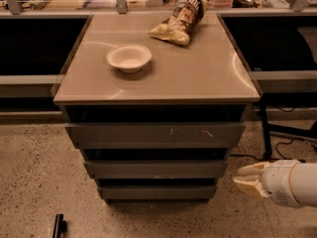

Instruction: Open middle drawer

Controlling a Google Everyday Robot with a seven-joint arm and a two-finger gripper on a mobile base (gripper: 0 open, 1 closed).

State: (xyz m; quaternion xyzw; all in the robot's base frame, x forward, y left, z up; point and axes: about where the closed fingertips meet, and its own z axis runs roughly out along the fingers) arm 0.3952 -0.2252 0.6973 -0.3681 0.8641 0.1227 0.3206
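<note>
The middle drawer (156, 169) is a plain grey flat front, closed, between the scratched top drawer front (156, 133) and the smallest, lowest drawer front (156, 192) of the cabinet. My gripper (246, 178), pale yellow on a white wrist, hangs at the lower right. It is just right of the cabinet, at the height of the middle and lowest drawers, pointing left toward them. It touches nothing.
On the cabinet top (198, 78) stand a white bowl (129, 57) and a chip bag (181, 19). Dark shelving and table legs flank the cabinet. Cables (287, 145) lie on the speckled floor at right. A small black object (58, 226) lies at lower left.
</note>
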